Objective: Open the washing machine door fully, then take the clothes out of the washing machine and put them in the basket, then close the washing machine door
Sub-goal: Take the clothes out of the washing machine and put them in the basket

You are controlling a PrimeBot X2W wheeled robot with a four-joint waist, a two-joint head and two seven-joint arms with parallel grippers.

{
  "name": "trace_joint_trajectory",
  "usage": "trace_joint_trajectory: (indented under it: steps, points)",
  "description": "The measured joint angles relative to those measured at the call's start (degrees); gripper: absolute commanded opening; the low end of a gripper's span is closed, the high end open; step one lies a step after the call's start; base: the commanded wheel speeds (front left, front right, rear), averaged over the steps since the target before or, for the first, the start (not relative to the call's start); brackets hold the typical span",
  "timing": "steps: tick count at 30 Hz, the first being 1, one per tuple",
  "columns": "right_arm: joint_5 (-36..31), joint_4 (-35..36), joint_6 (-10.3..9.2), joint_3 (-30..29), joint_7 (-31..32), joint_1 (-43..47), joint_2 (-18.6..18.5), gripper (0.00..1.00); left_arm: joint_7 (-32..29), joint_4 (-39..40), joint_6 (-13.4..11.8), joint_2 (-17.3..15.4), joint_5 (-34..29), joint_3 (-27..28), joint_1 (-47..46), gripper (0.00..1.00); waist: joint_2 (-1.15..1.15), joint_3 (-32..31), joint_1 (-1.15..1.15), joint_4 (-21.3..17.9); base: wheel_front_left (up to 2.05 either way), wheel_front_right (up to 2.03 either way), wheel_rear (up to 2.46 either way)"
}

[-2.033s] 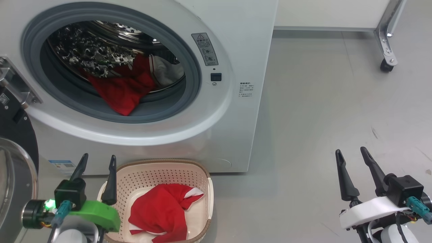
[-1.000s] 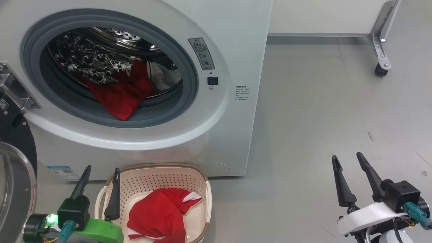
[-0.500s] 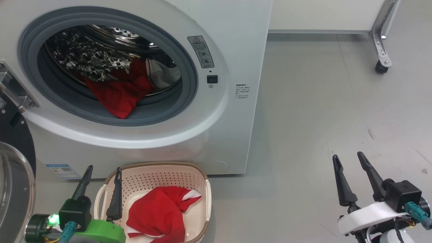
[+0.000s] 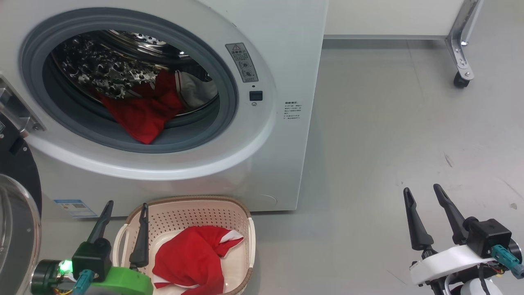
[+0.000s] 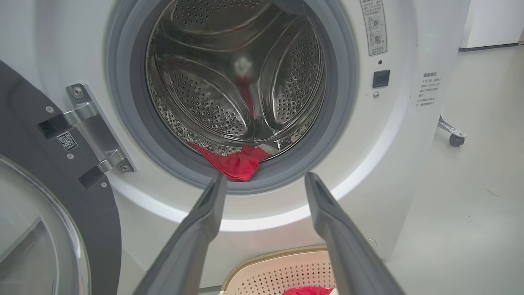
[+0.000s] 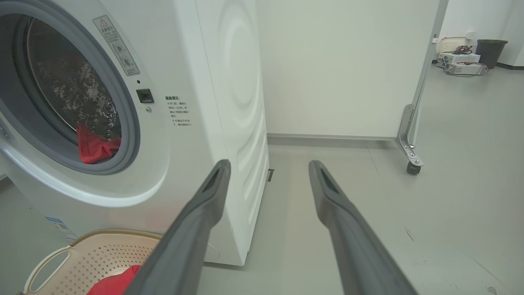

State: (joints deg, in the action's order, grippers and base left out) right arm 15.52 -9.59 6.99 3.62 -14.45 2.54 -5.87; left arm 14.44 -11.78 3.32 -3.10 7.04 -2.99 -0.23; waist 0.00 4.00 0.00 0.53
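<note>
Hanging over the lower lip of the washing machine (image 4: 286,49) opening, the clothes (image 4: 141,116) left inside are a bright red garment whose corner drapes onto the grey rubber ring (image 4: 229,82), with a white cloth piece (image 4: 196,92) tucked just behind it, toward the latch side of the drum (image 4: 102,69). Another red garment (image 4: 192,258) already lies in the basket (image 4: 184,201), which stands on the floor just in front of the machine, below the opening. The washing machine door (image 4: 18,184) stands swung wide at the hinge side. The left gripper (image 4: 127,205) hovers at the basket's hinge-side rim, its fingers spread wide and holding nothing; the right gripper (image 4: 421,189) waits over bare floor well off the machine's latch side, equally wide and empty. Fabric like this should be light, soft and limp: it will probably sag and trail when lifted, and could catch on the ring's fold. The draped red corner looks like the easiest hold, pinched at a thick bunched fold so the thin cloth does not slide free. The white piece may come along tangled with it.
</note>
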Motion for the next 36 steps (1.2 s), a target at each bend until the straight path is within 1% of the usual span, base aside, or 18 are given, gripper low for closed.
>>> trace_joint_trajectory:
  steps: [9,14,20,23,27,36]
  points:
    - [0.0,0.8,0.00,0.2,0.0,0.0,0.0,1.00,0.0,0.5,0.0,0.0,-0.7,0.4,0.2,1.00,0.00,1.6,0.00,-0.2,0.00,0.00,0.00]
    - [0.0,1.6,0.00,0.6,0.0,-0.3,-0.2,1.00,0.0,0.2,0.0,-0.1,-1.2,1.0,0.2,1.00,0.00,3.5,0.00,-0.6,0.00,0.00,0.00]
    - [0.0,2.2,0.00,1.2,0.0,-1.3,-0.4,1.00,0.0,-0.7,0.0,-1.1,-1.8,0.9,-1.0,1.00,0.00,6.5,0.00,-1.4,0.00,0.00,0.00]
    - [0.0,2.8,0.00,1.8,0.0,-2.4,-0.4,1.00,0.0,-1.7,0.0,-1.7,-3.0,0.5,-3.4,1.00,0.00,8.3,0.00,-1.9,0.00,0.00,0.00]
    - [0.0,3.4,0.00,2.1,0.0,-3.9,-0.4,1.00,-0.4,-3.1,0.0,-1.9,-3.1,-0.3,-8.0,1.00,0.00,10.7,0.00,-2.6,0.00,0.00,0.00]
    - [0.0,3.7,0.00,3.2,0.0,-7.1,-0.1,1.00,-4.2,-5.8,0.1,-3.1,-3.4,0.2,-21.7,1.00,0.00,16.7,0.00,-4.4,0.00,0.00,0.00]
